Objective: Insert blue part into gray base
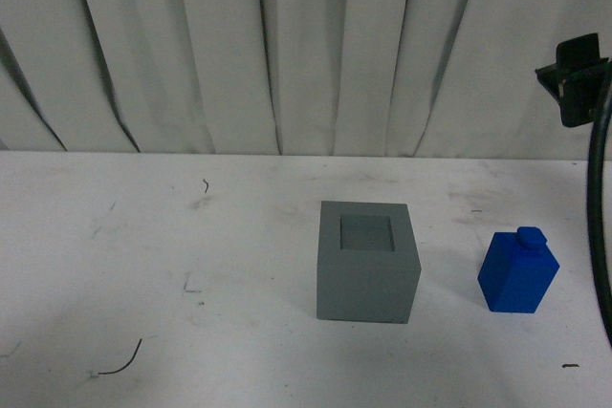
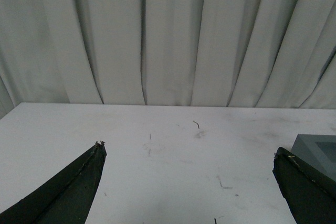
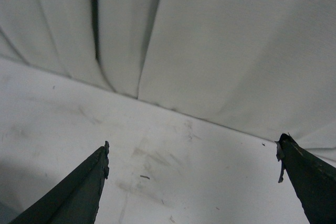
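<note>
The gray base (image 1: 367,263) is a matte cube with a square recess in its top, standing mid-table in the front view. The blue part (image 1: 517,272) stands upright to its right, small knob on top. A corner of the gray base also shows in the left wrist view (image 2: 317,148), behind one finger. My left gripper (image 2: 189,153) is open and empty above bare table, to the left of the base. My right gripper (image 3: 191,148) is open and empty over bare table near the curtain; a corner of the gray base shows in its view. A black part of the right arm (image 1: 577,78) shows at the upper right.
A white table (image 1: 143,265) with scuff marks carries both blocks. A white pleated curtain (image 1: 287,45) closes the back. A black cable (image 1: 602,217) hangs along the right edge, close to the blue part. A thin dark wire scrap (image 1: 122,362) lies at front left.
</note>
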`<state>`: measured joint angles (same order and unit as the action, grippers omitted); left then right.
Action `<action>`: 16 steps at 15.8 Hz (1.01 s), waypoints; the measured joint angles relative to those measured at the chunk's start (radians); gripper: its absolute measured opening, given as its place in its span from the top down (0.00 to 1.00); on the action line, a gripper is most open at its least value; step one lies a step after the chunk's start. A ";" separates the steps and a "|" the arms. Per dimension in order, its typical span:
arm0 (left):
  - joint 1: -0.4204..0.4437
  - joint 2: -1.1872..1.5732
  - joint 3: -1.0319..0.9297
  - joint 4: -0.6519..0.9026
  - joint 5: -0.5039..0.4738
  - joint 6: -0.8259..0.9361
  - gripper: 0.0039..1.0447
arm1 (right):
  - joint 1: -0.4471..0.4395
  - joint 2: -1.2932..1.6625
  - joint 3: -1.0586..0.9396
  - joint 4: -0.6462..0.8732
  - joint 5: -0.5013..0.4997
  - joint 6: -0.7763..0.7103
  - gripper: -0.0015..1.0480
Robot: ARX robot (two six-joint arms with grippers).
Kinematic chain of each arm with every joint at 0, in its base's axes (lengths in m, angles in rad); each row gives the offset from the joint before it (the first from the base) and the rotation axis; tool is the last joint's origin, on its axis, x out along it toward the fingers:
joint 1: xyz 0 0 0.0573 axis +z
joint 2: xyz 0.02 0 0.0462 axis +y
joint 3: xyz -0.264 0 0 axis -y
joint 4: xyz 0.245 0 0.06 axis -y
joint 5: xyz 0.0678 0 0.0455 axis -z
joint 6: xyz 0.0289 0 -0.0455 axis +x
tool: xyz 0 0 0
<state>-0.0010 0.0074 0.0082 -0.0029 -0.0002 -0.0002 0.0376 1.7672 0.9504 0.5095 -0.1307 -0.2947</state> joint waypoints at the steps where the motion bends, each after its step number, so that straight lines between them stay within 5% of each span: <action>1: 0.000 0.000 0.000 0.000 0.000 0.000 0.06 | -0.007 0.005 0.024 -0.062 -0.053 -0.079 0.06; 6: 0.000 0.000 0.000 0.000 0.000 0.000 0.06 | -0.066 0.051 0.188 -0.459 -0.321 -0.546 0.06; 16: 0.000 0.000 0.000 0.000 0.000 0.000 0.06 | -0.063 0.113 0.328 -0.808 -0.363 -0.871 0.06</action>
<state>-0.0010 0.0074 0.0082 -0.0032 -0.0002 0.0002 -0.0254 1.8801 1.2789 -0.2989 -0.4938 -1.1652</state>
